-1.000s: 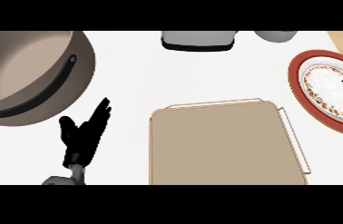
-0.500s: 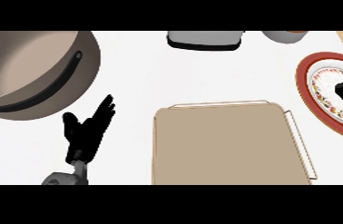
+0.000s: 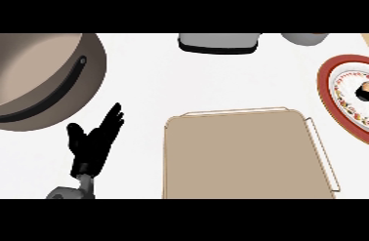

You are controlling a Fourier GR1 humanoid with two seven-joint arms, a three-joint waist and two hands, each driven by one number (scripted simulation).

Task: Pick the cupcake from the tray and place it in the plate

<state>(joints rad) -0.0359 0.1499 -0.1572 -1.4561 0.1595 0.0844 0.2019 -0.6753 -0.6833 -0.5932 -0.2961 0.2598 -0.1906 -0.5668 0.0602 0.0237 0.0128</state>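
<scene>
A white counter is seen from steeply above. At its near middle a flat tan rectangular tray is laid, matt and smooth, with rounded corners and a thin pale raised rim along its far and right sides. Well to the right of the tray's far corner, a round plate with a glossy red rim and a patterned white inner band is cut off by the right edge. On the plate's middle a small dark and peach-orange thing is shown, half cropped; whether it is the cupcake cannot be told.

At the far left a large round brown pan with a dark curved handle is placed. At the far edge a grey rounded block and a grey round vessel are partly shown.

The black left hand is held to the left of the tray, apart from it, fingers straight and spread, nothing being held.
</scene>
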